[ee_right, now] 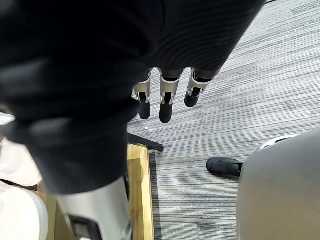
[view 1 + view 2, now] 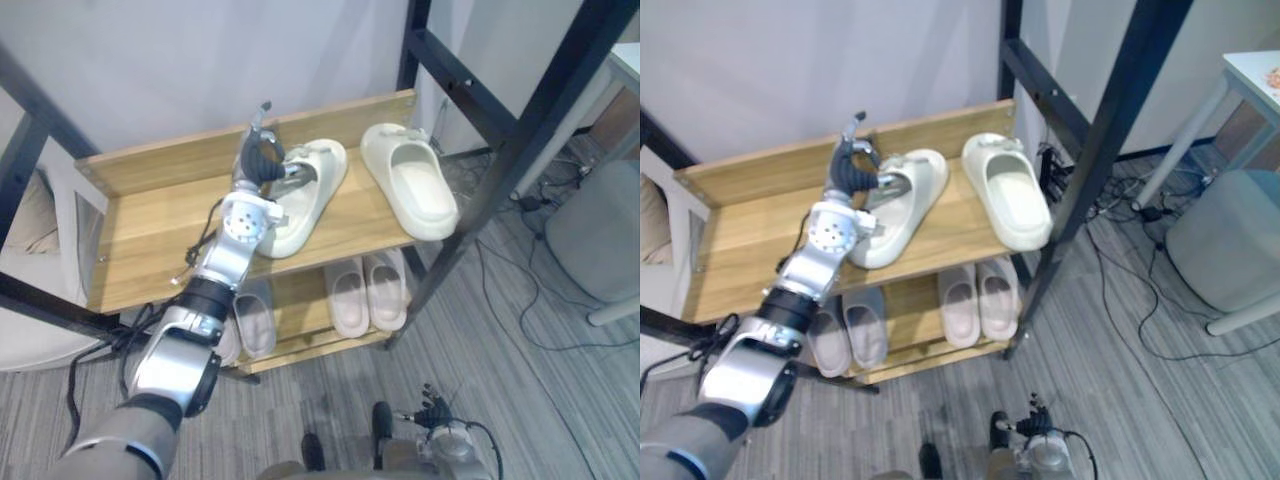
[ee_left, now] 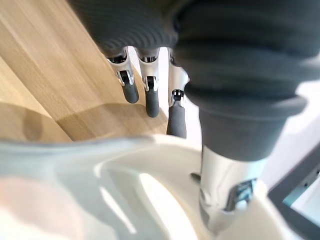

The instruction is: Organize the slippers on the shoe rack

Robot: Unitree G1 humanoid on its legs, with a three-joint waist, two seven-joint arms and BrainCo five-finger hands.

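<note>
Left cream slipper (image 2: 303, 208) lain askew on top shelf (image 2: 150, 235) of shoe rack, strap side being released by left hand (image 2: 262, 160). Second cream slipper (image 2: 410, 182) set just beside, untouched, near black post (image 2: 490, 190). Two pairs (image 2: 368, 292) kept on lower shelf. Right hand (image 1: 166, 102) hung relaxed above floor (image 1: 240, 100).

left slipper (image 2: 300, 215): strap partly covered by the left hand (image 2: 262, 158).
pale pair (image 2: 350, 300): far ends hidden under the top shelf (image 2: 150, 230).
grey pair (image 2: 866, 325): partly hidden by the arm.
</note>
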